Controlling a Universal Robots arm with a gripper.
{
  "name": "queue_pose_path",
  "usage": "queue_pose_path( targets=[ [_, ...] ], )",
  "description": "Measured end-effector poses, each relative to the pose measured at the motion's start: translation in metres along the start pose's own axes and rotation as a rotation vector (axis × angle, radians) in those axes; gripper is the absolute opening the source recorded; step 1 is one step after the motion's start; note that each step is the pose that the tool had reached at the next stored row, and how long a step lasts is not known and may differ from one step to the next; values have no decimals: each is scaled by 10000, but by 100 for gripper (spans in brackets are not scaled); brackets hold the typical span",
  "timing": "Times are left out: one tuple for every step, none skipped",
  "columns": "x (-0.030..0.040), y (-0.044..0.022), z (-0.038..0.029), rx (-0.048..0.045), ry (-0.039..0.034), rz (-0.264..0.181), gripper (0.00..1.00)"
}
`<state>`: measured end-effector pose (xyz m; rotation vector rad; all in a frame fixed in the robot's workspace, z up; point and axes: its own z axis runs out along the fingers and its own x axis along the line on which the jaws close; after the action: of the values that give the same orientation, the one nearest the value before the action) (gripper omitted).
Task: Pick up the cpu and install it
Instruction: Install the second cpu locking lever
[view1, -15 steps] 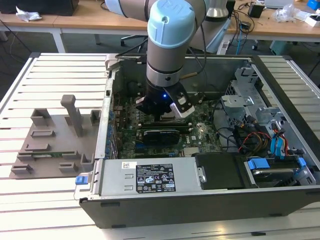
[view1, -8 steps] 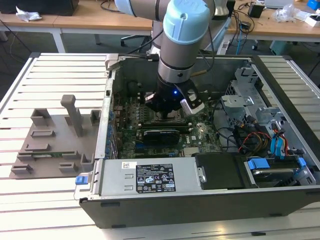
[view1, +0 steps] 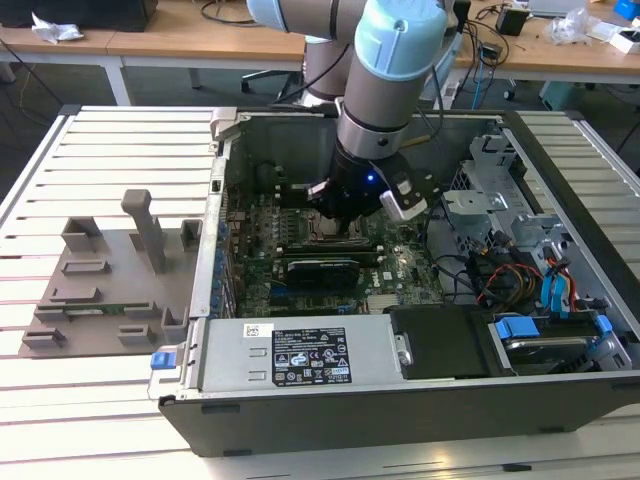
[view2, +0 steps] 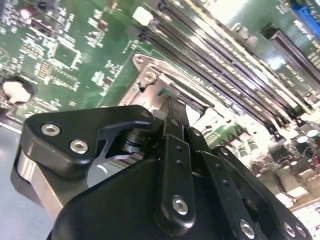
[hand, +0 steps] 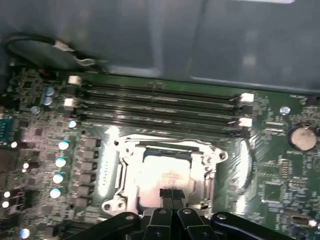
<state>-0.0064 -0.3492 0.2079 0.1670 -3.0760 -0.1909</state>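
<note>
Inside the socket (hand: 167, 177) frame the cpu (hand: 167, 172) lies flat, silver top up, edges square with the memory slots (hand: 160, 107). My gripper (hand: 172, 194) hangs straight down over it, fingertips pressed together at its near edge.

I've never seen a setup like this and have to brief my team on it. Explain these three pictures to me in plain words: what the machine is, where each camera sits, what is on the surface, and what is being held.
The machine is a robot arm with a gripper at its tip. The exterior view comes from a camera off the arm; both wrist views come from cameras riding near the arm's wrist.

On the slatted table lies an open computer case, with a grey fixture plate toward the exterior view's left.

The arm reaches down into the case. In the first wrist view, the gripper's tips are right at the cpu, which lies within the metal-framed socket on the green motherboard, below the long memory slots. The fingers are shut on nothing and are not gripping the cpu.
</note>
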Motion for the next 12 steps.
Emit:
queue_pose_path(
  targets=[
    [-4,15,0,312,31,18,11],
    [-6,28,0,562,57,34,11],
    [-7,44,1,708,73,44,11],
    [-11,81,3,838,87,50,11],
    [-16,122,1,937,97,56,11],
    [-16,136,-4,981,102,61,11],
    [-16,143,-10,1037,106,63,11],
    [-17,156,-22,1115,112,68,11],
    [-17,172,-33,1174,118,71,11],
    [-18,178,-38,1197,120,73,11],
    [-18,183,-46,1217,123,75,11],
    [-18,186,-58,1221,123,73,11]
  ],
)
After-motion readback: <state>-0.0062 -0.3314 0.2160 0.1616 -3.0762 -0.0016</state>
